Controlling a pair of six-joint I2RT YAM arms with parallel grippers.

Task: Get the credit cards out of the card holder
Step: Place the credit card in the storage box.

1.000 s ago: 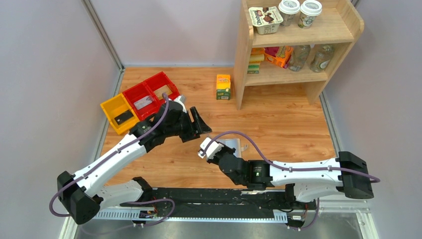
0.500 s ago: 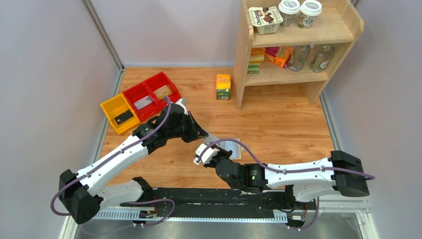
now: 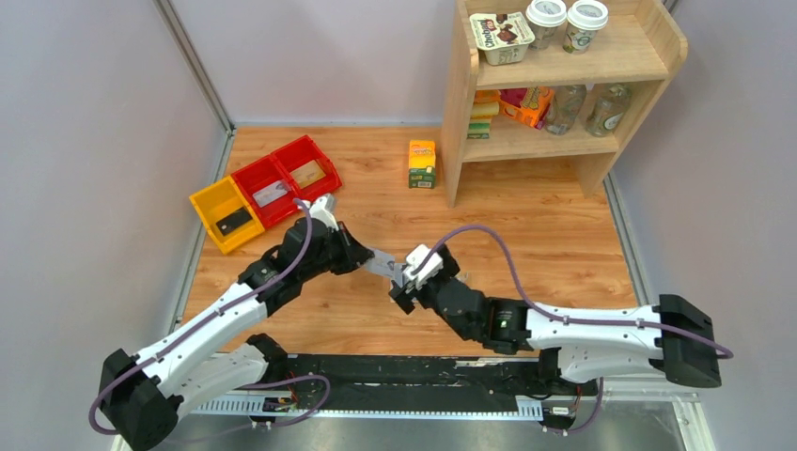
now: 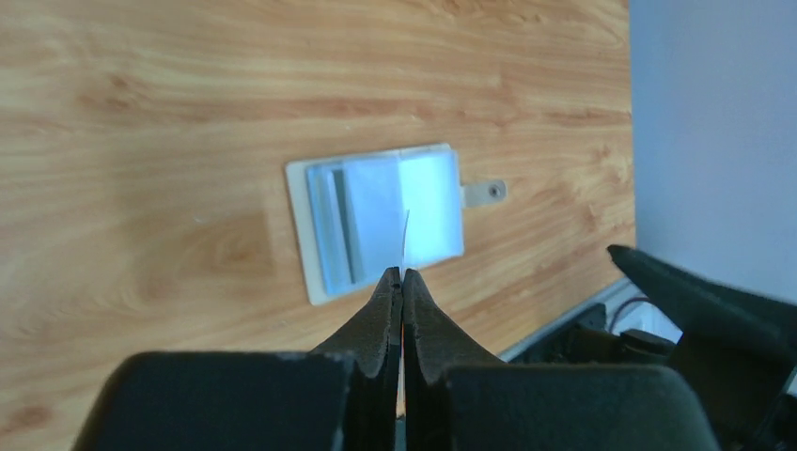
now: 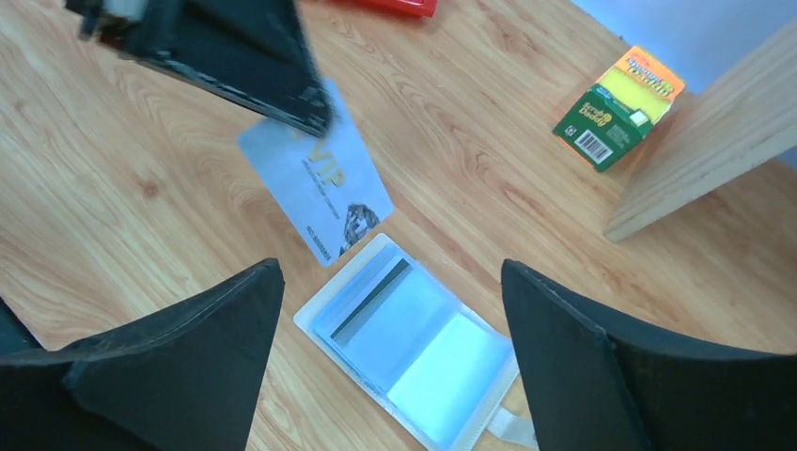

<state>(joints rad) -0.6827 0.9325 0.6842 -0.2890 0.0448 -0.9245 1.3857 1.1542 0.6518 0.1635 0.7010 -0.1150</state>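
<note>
The card holder (image 5: 442, 376) lies spread flat on the wooden table, light blue inside, its tab (image 4: 484, 193) pointing right. A credit card with a dark stripe (image 5: 371, 305) sits in its left pocket. My left gripper (image 4: 402, 275) is shut on another grey credit card (image 5: 315, 183) printed "VIP", held above the table just left of the holder; it shows edge-on in the left wrist view. My right gripper (image 5: 392, 272) hangs open directly over the holder with nothing between its fingers. In the top view the two grippers (image 3: 374, 260) (image 3: 406, 285) almost meet, and the right wrist hides the holder.
A yellow bin (image 3: 224, 214) and two red bins (image 3: 268, 191) stand at the back left with cards in them. A small juice carton (image 3: 422, 163) stands beside the wooden shelf (image 3: 564, 85) at the back right.
The left gripper closed on the card that the right gripper was holding up, and the right gripper then opened and let it go. The right wrist swung right, over the holder.
</note>
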